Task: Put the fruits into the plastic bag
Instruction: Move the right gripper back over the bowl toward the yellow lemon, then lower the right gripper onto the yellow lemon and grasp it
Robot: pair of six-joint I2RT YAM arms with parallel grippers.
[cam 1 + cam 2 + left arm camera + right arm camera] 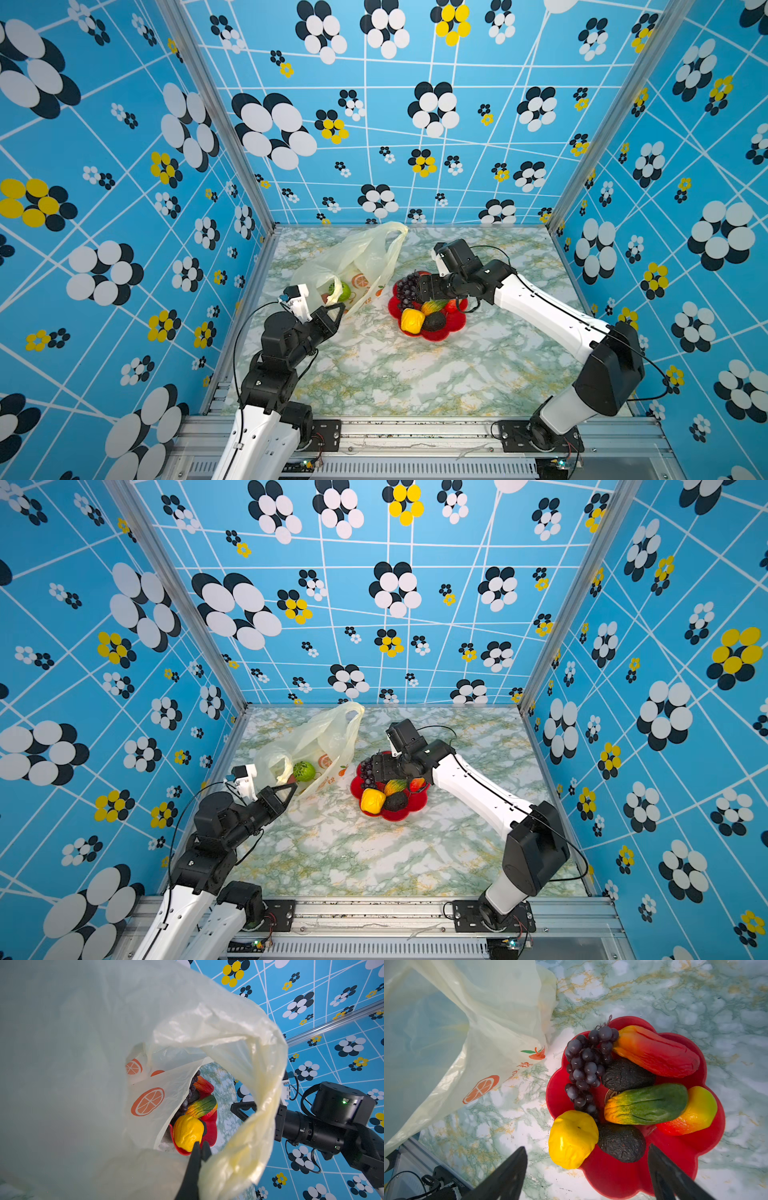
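Right wrist view: is the right gripper [586, 1147] holding anything?
— No. Jaws wide, empty, over the fruits [645, 1103] in the dish [612, 1178]. The left gripper [201, 1145] pinches the bag [83, 1043] rim, mouth open; one green ball [304, 771] inside. Next, I'd say: drop, close on one fruit.

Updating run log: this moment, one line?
left claw: shut on bag | right claw: open over dish | green ball: in bag | other fruits: in dish
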